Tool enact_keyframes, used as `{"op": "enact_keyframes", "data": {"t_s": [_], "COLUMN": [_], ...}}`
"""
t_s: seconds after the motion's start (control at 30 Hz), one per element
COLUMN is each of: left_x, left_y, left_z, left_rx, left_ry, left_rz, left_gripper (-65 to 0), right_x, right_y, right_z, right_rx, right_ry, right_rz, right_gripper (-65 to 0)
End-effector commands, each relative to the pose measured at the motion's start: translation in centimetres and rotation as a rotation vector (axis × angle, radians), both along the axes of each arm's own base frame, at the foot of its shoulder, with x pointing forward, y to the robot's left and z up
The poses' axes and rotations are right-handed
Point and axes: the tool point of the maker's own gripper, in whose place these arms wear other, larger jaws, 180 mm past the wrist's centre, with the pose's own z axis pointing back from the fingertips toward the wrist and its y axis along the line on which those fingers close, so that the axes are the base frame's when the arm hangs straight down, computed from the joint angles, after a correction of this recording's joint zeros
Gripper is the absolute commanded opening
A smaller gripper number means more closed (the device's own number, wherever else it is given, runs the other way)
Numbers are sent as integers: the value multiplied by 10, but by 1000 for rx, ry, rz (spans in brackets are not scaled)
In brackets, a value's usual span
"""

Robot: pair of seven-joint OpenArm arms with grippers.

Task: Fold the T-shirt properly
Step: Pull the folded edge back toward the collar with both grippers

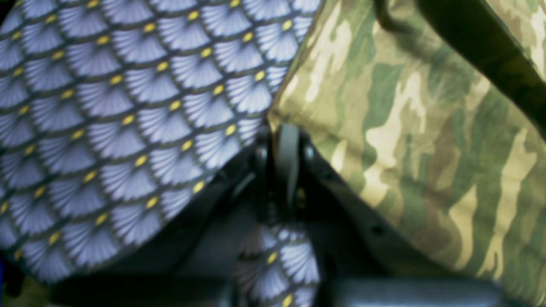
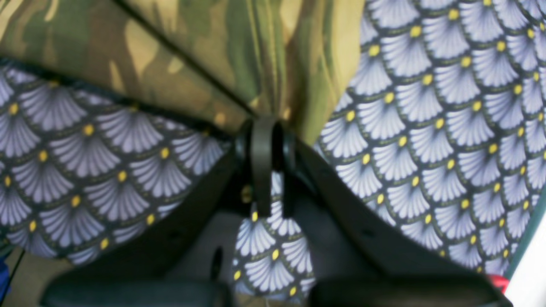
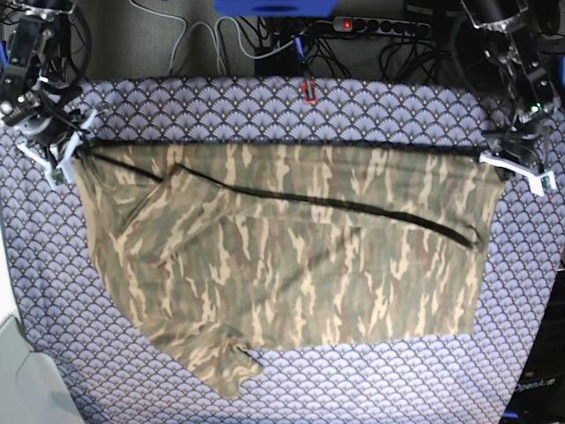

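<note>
The camouflage T-shirt (image 3: 291,256) lies spread wide across the table, one sleeve pointing toward the near edge at the lower left. Its far edge runs taut between my two grippers. At the far right corner my left gripper (image 3: 496,159) is shut on the cloth. In the left wrist view the fingertips (image 1: 285,140) pinch a corner of the T-shirt (image 1: 405,128). My right gripper (image 3: 74,152) holds the far left corner. In the right wrist view its closed fingers (image 2: 264,140) clamp bunched folds of the T-shirt (image 2: 239,55). A dark hem runs diagonally across the shirt's upper half.
A blue-grey scallop-patterned tablecloth (image 3: 265,97) covers the table on every side of the shirt. A small red object (image 3: 307,90) sits at the far middle edge. Behind the table are a power strip (image 3: 380,26) and cables. A pale surface (image 3: 22,380) borders the near left.
</note>
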Motion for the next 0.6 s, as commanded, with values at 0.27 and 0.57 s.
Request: {"op": "enact_keyframes", "data": {"t_s": [0.27, 0.57], "left_x": [-33, -51], "left_y": [8, 7], "left_z": [10, 2], "left_rx": [74, 79], "left_ry": [23, 65], "left_rz": [-15, -21], "left_gripper": [-644, -644], "right_x": [-27, -53], "right_y": [7, -24], "right_z": [19, 19], "right_rx": [-53, -65], "right_ry": [-13, -2], "right_rz": [59, -84], "right_gripper": [-650, -650]}}
